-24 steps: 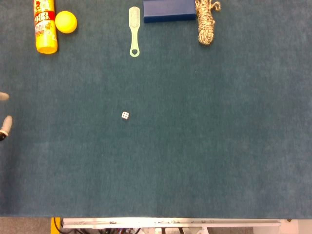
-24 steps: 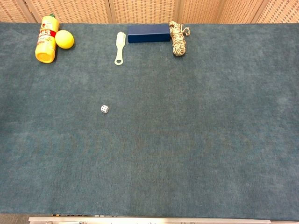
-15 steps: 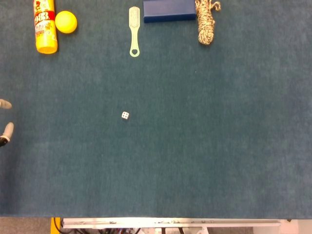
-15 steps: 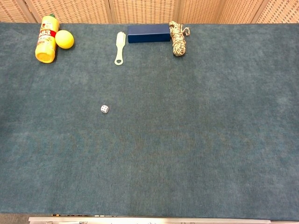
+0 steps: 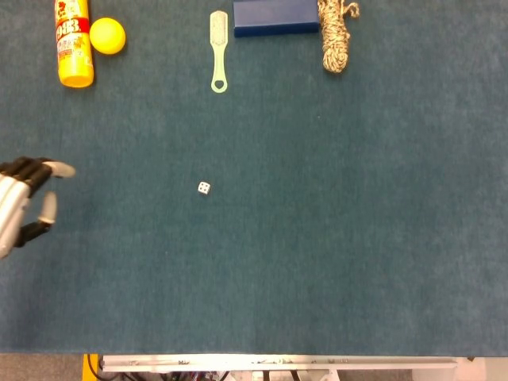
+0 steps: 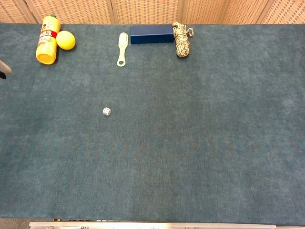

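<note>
The left hand point(image 5: 24, 205) is at the table's edge with its fingers point(image 5: 49, 208) spread and nothing in them. The little dice point(image 5: 204, 187) sits well out past the fingertips. This looks like the reaching step. Next, the hand needs to get over the dice.

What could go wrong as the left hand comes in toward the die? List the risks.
1. The die is small and lies alone on the carpeted table; the left hand, open and still apart from it, may knock it away.
2. A sweep toward the far edge could roll the yellow bottle or the yellow ball beside it.
</note>
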Tool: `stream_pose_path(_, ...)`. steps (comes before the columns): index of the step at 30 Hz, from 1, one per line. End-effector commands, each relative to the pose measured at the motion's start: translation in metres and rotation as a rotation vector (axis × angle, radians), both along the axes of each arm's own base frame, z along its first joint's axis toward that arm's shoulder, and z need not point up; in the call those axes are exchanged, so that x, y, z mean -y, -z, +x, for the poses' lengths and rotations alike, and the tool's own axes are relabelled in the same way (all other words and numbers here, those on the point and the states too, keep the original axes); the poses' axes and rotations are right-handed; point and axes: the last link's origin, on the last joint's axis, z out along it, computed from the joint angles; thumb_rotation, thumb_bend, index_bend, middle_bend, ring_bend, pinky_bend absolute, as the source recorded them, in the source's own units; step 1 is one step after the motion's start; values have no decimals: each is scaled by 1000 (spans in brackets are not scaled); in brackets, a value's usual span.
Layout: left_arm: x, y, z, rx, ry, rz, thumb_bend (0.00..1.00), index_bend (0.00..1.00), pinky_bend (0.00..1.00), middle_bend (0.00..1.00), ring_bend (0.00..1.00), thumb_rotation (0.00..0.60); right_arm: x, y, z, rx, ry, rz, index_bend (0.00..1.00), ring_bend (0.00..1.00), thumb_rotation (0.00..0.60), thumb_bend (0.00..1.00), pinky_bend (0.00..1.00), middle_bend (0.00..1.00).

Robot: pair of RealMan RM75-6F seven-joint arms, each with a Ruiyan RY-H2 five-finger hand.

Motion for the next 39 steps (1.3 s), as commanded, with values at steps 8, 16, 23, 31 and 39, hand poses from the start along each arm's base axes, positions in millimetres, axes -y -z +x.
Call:
stream_pose_path(8, -28, 24, 22, -138, 113, -243, 964, 255, 726, 784, 672, 600, 18, -16, 1, 28, 12, -71, 283, 189, 600, 0, 288, 284)
stream_pose_path(16, -43, 52, 30, -194, 61, -383, 1000, 281, 805, 981, 796, 600, 24, -30, -17, 44, 85, -121, 285, 189, 600, 0, 288, 287)
stream_pose_path(23, -47, 75, 37, -264, 16, -459, 1000, 282, 804, 998, 809, 600, 27, -34, -22, 68, 93, -119, 297, 189, 600, 0, 288, 287)
stream_pose_path(31, -45, 94, 43, -262, -17, -464, 1000, 276, 804, 1000, 813, 600, 24, -37, -22, 78, 89, -116, 303, 189, 600, 0, 288, 287)
stream_pose_path(39, -43, 109, 53, -252, -22, -486, 1000, 254, 803, 1000, 820, 600, 20, -43, -23, 82, 97, -136, 310, 189, 600, 0, 288, 287)
